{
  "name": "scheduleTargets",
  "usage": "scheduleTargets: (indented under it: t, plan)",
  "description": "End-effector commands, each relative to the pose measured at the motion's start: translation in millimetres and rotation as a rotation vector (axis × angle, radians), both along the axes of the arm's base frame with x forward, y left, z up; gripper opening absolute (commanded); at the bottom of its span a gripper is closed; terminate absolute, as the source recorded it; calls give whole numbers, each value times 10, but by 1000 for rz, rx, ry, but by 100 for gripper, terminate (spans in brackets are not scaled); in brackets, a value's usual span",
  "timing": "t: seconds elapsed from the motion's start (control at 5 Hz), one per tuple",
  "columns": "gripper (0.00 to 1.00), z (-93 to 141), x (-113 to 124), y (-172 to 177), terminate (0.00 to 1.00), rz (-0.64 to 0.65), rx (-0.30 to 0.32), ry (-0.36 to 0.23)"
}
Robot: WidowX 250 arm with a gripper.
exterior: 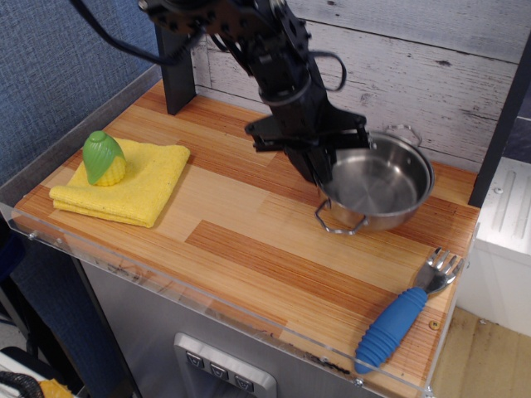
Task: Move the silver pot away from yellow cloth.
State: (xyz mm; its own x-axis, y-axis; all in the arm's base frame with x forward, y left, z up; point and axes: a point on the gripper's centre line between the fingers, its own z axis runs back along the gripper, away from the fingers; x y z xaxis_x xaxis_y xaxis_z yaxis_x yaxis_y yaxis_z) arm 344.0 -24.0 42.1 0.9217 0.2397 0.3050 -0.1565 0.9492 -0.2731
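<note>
In the one view we have, the pot (380, 184) sits at the back right of the table (249, 249), close to the plank wall (398, 66), and looks to rest on the wood or just above it; we cannot tell which. The cloth (133, 182) lies at the far left edge with a toy corn (103, 158) standing on it, so pot and cloth are well apart, with a wide stretch of bare wood between them.

Our gripper (319, 170) comes down from the upper left and meets the pot at its left rim. Its fingers are dark and bunched against the steel, closed on the rim as far as we can judge, though the far finger is hidden inside the bowl.

The relation that matters: the pot lies directly right of the gripper, and the cloth lies back to the left. The pot's two wire handles run on a line from front left to back right, the near one pointing toward us. A blue-handled fork (406, 311) lies at the front right corner, near the pot but not touching.

We judge the carrying nearly done; what is left calls for setting the pot down a little further right, then letting go and lifting clear without dragging the rim.
</note>
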Motion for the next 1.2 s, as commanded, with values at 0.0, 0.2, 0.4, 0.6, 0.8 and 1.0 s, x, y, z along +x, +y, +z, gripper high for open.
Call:
scheduleTargets:
  t: [0.0, 0.2, 0.4, 0.6, 0.8, 1.0]
  plan:
    - [0, -18, 132, -99, 0, -10, 7, -36]
    - [0, -45, 128, -98, 0, 8, 27, -31]
    - [100, -39, 116, -58, 0, -5, 21, -11]
    - [100, -12, 83, -58, 0, -12, 8, -10]
    - [100, 1, 18, -50, 0, -24, 10, -12]
    - [100, 22, -9, -35, 0, -25, 7, -19]
